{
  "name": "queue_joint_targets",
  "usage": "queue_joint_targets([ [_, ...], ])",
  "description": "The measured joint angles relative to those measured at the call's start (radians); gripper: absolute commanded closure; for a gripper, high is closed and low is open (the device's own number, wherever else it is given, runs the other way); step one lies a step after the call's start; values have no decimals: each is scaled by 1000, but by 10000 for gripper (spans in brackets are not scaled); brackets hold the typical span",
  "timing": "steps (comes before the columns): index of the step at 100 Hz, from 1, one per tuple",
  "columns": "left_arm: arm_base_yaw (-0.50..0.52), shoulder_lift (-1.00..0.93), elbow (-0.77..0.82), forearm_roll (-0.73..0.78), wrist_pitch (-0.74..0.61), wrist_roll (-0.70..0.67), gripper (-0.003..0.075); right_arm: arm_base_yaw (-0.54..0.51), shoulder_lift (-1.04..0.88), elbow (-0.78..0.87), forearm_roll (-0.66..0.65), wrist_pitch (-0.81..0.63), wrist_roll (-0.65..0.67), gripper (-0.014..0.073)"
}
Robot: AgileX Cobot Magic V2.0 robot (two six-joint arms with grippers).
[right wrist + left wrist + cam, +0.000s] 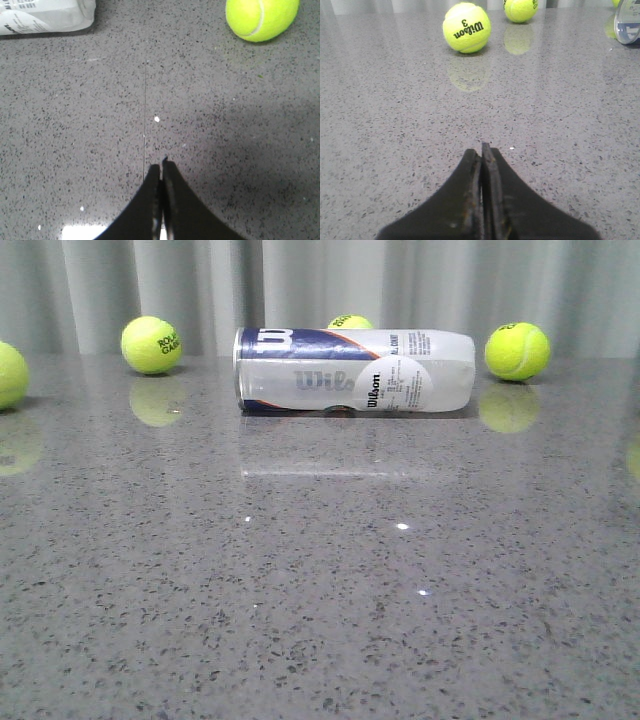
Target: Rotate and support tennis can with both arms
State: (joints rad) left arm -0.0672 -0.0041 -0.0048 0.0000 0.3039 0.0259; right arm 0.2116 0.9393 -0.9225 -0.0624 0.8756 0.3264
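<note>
The tennis can [355, 371] lies on its side at the far middle of the grey speckled table, metal rim to the left, navy and orange label and Wilson logo facing me. Its rim end shows at the edge of the left wrist view [628, 22], its closed end in the right wrist view [45, 16]. My left gripper [481, 150] is shut and empty over bare table, well short of the can. My right gripper [161, 164] is shut and empty, also well short of the can. Neither arm shows in the front view.
Yellow-green tennis balls lie around the can: one at far left [151, 345], one at the left edge [8, 374], one behind the can [350, 322], one to its right [517, 350]. Grey curtains hang behind the table.
</note>
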Motion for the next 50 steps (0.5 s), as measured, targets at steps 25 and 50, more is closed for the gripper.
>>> queue_joint_targets([
  [25, 0, 0, 0, 0, 0, 0, 741, 0, -210, 188, 2, -122, 0, 629],
  [50, 0, 0, 0, 52, 0, 0, 741, 0, -475, 366, 5, -252, 0, 629],
])
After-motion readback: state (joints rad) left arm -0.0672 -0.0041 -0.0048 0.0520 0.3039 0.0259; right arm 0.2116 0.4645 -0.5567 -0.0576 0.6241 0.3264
